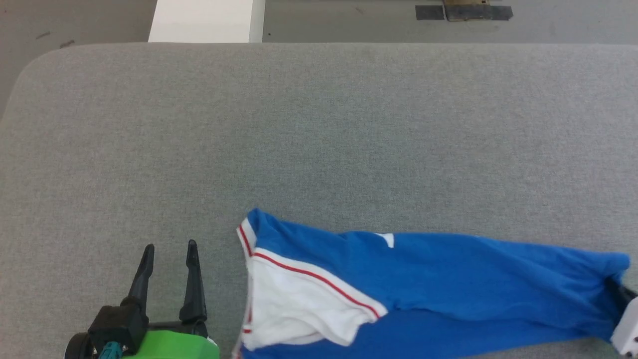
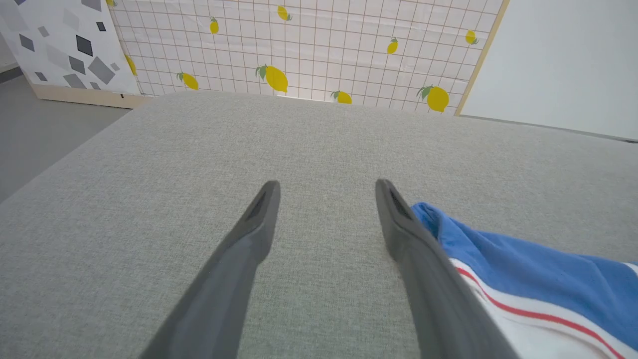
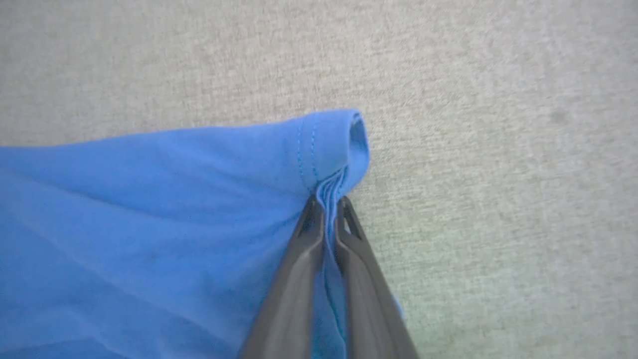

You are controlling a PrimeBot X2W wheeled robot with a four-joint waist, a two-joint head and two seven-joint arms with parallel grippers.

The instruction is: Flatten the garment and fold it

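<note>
The garment (image 1: 448, 279), a royal-blue jersey with a white sleeve and red-striped trim, lies bunched lengthwise along the near edge of the grey table (image 1: 319, 139). Its white sleeve (image 1: 294, 304) faces the lower middle. My left gripper (image 1: 168, 245) stands open at the lower left, just left of the sleeve end, with nothing between its fingers (image 2: 326, 185); the jersey (image 2: 523, 269) lies beside its right finger. My right gripper (image 3: 329, 202) is shut on the bunched blue hem (image 3: 329, 144) at the jersey's right end, near the head view's right edge (image 1: 618, 286).
The grey fabric-covered table stretches wide above the jersey. Beyond its far edge are grey floor, a white block (image 1: 207, 20) and dark tape (image 1: 463, 11). A lemon-patterned panel (image 2: 299, 45) stands behind the table in the left wrist view.
</note>
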